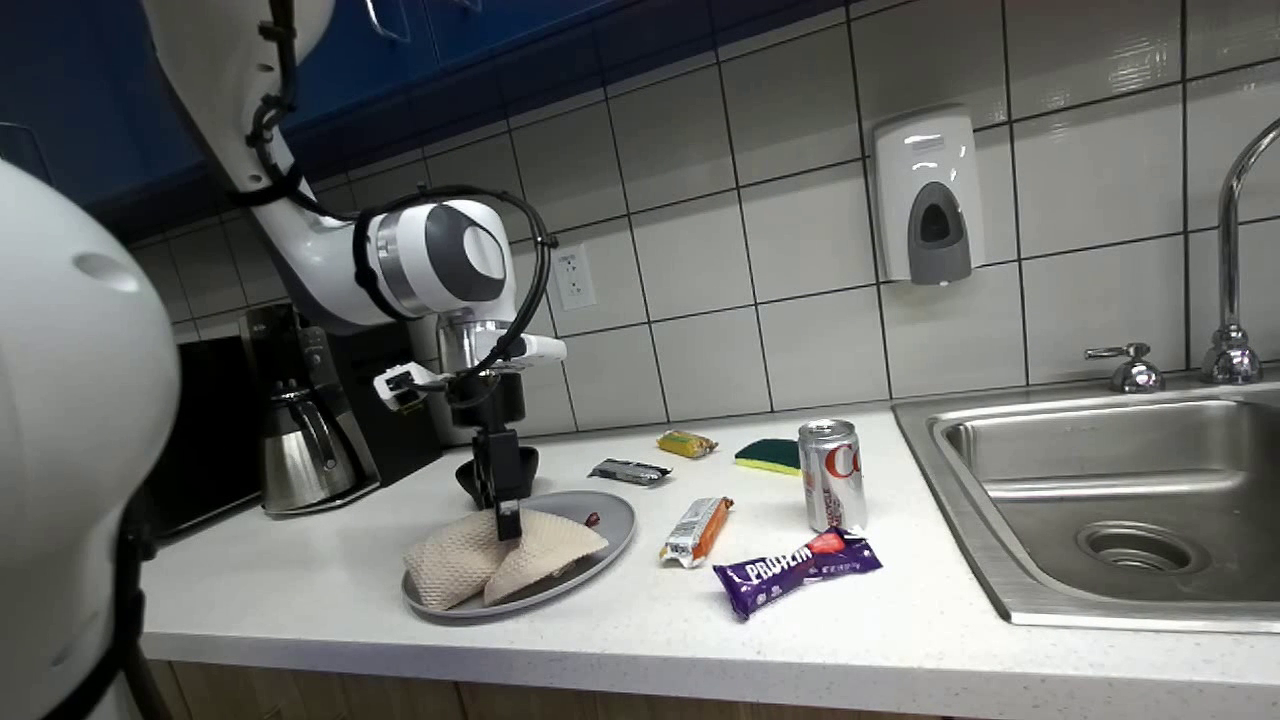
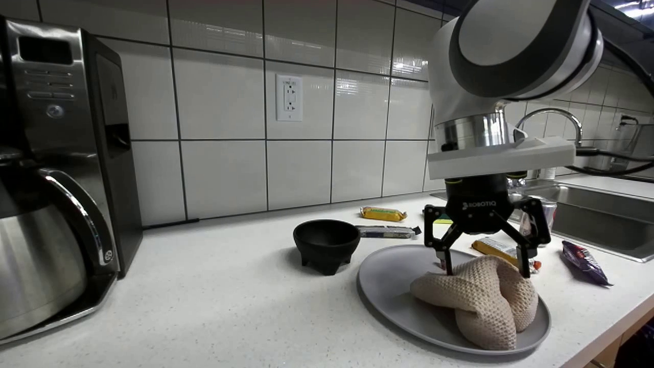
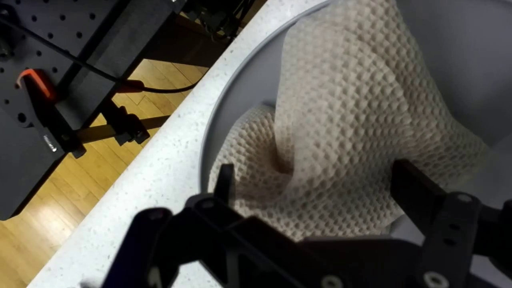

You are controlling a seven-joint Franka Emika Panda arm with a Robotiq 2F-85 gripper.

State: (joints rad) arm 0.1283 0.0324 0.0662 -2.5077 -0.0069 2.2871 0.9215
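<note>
My jaws, spread wide, gripping nothing, straddle a beige cloth, its broad fold's long axis crosswise between them, one corner pointing outward.

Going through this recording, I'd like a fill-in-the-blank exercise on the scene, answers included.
The gripper at the beige cloth stands ____ (open or shut).
The beige cloth lies on a gray ____.
The purple wrapper bears the white word ____.
The sponge is green and ____.
Missing words: open; plate; PROTEIN; yellow.
</note>
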